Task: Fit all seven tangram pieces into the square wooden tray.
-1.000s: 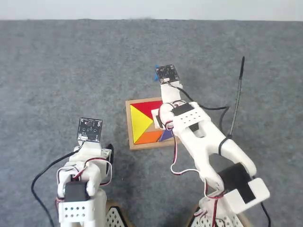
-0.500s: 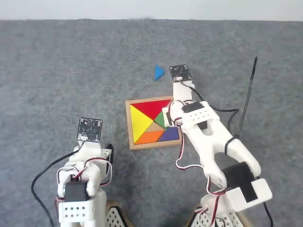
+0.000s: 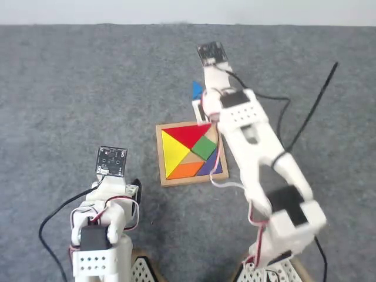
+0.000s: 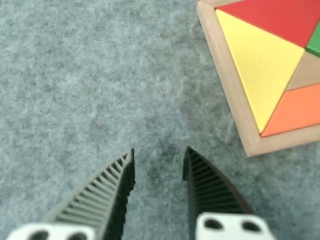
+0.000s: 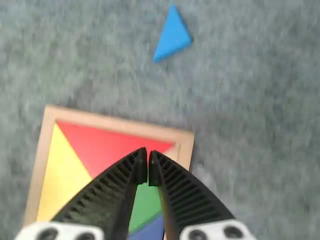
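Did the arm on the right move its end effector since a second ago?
Yes. The right end effector has shifted from over the right side of the wooden tray toward the tray's far edge, closer to the blue triangle.

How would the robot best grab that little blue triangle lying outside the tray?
Probably from straight above: the blue triangle lies flat on the mat, so only its thin sides offer a hold; pinch the long edge against the opposite corner.

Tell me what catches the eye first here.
The tray of bright pieces sits mid-table. A lone blue triangle lies on the grey carpet just beyond it, with the right gripper shut above the tray's far edge. The left gripper hangs open over bare carpet.
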